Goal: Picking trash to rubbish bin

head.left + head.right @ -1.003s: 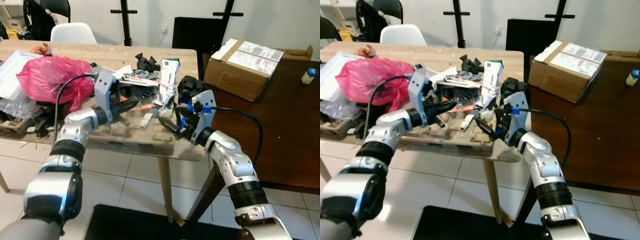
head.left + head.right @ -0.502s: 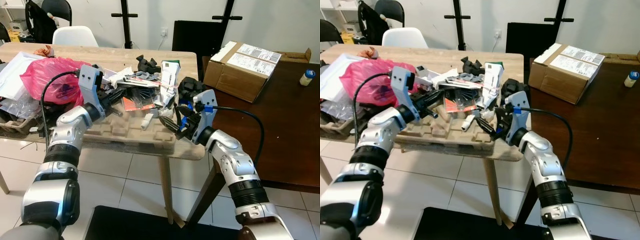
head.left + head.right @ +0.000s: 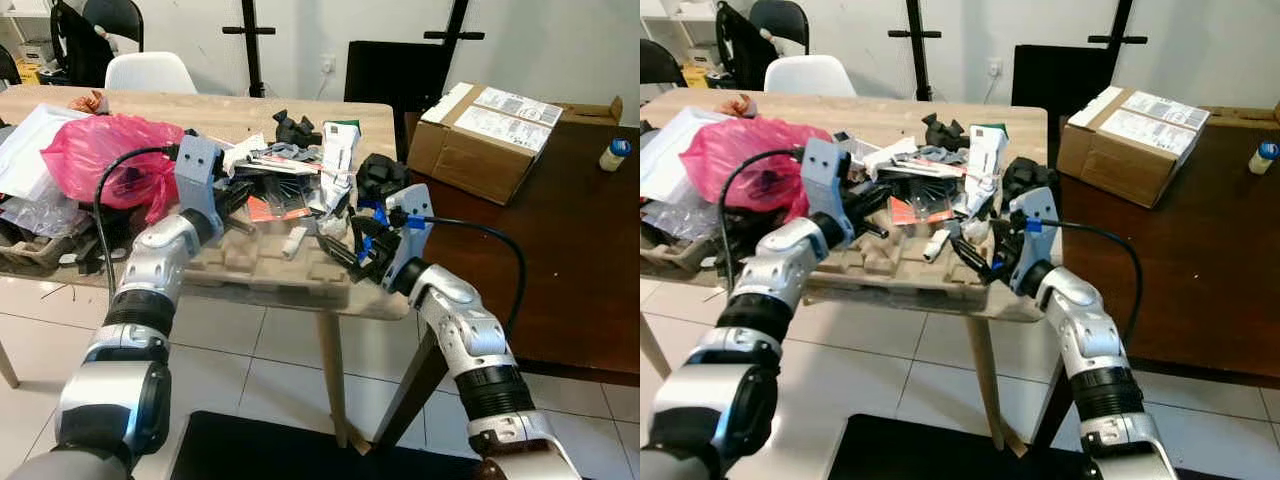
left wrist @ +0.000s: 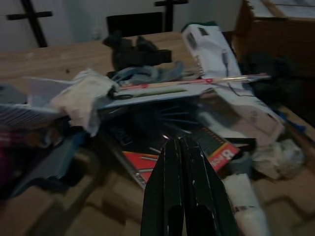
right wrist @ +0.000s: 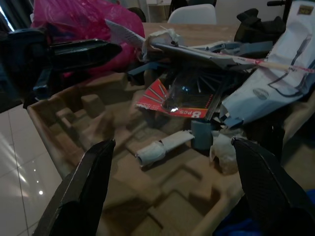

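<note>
Left gripper [image 4: 183, 162], fingers pressed together and holding nothing, poised above the moulded cardboard tray [image 3: 262, 265] and pointing toward the red-and-black packet [image 4: 194, 152]; right gripper [image 5: 172, 162], fingers spread wide and empty, held low at the tray's near right corner, a small white paper roll [image 5: 160, 146] and a crumpled white wad [image 5: 222, 149] lying in the tray between its fingers in the right wrist view; the tray rests on the front edge of the wooden table [image 3: 225, 112], in front of the heaped trash; in the heap, a clear plastic lid over the red-and-black packet, flat grey card sheets [image 3: 290, 157], a tall white carton [image 3: 337, 150] standing tilted, and black plastic pieces [image 3: 293, 127] toward the back; a pink plastic bag [image 3: 105, 155] lies at the table's left end over clear wrappings; to the right, a dark wooden table [image 3: 560, 250] bears a cardboard box [image 3: 495, 135] with white labels and a small bottle [image 3: 616, 152] at its far edge; behind, a white chair [image 3: 148, 70] against the wall; white floor tiles below.
</note>
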`<state>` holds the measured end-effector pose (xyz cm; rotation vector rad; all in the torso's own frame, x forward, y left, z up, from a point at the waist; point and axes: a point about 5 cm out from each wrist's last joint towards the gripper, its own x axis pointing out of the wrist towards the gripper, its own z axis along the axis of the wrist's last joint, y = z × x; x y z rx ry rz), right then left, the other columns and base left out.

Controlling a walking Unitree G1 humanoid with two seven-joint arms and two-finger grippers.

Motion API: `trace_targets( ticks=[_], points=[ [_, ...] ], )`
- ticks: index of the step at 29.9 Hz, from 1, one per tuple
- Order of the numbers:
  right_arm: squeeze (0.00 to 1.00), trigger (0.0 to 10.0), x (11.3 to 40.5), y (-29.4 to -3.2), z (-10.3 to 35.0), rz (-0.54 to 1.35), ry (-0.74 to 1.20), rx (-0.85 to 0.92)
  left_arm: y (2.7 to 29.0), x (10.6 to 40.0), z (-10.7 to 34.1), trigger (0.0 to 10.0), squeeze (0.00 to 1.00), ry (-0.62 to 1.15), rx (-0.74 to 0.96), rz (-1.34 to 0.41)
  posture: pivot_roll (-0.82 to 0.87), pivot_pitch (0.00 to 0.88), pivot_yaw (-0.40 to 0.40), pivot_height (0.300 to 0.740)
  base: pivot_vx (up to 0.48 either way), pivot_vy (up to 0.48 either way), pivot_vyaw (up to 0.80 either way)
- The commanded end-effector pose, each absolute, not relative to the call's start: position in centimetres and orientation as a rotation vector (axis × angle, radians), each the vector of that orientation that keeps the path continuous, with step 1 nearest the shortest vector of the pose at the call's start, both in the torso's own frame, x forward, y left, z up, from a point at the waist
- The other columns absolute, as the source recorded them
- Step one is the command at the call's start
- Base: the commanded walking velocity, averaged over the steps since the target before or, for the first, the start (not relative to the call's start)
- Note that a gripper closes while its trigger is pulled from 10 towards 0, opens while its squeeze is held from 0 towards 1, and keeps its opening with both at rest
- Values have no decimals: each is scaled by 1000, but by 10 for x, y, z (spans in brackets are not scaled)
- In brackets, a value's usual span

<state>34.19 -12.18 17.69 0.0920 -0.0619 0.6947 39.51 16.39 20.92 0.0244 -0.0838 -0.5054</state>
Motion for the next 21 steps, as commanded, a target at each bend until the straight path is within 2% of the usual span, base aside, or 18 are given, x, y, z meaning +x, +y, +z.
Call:
trace_targets(
  ticks=[1, 9, 13, 14, 16, 21],
  points=[
    [0, 10000, 341, -121, 177, 684, -65, 108, 168, 394, 202, 10000, 0, -66, 13, -477, -83, 144, 54, 740, 0, 0, 0],
    [0, 10000, 356, -122, 176, 509, -73, 89, 172, 387, 208, 10000, 0, -119, -86, -472, -30, 163, -14, 740, 0, 0, 0],
    [0, 10000, 361, -120, 180, 508, -86, 133, 172, 383, 207, 10000, 0, -129, -67, -477, -8, 162, -8, 740, 0, 0, 0],
    [0, 10000, 362, -121, 183, 502, -98, 130, 171, 382, 205, 10000, 0, -122, -53, -482, -19, 140, 14, 740, 0, 0, 0],
    [0, 10000, 362, -128, 189, 487, -124, 129, 166, 383, 203, 10000, 0, -105, -44, -494, -16, 124, 39, 740, 0, 0, 0],
    [0, 10000, 361, -143, 188, 426, -136, 173, 153, 385, 203, 10000, 0, -92, -3, -508, 0, 104, 39, 740, 0, 0, 0]
  ],
)
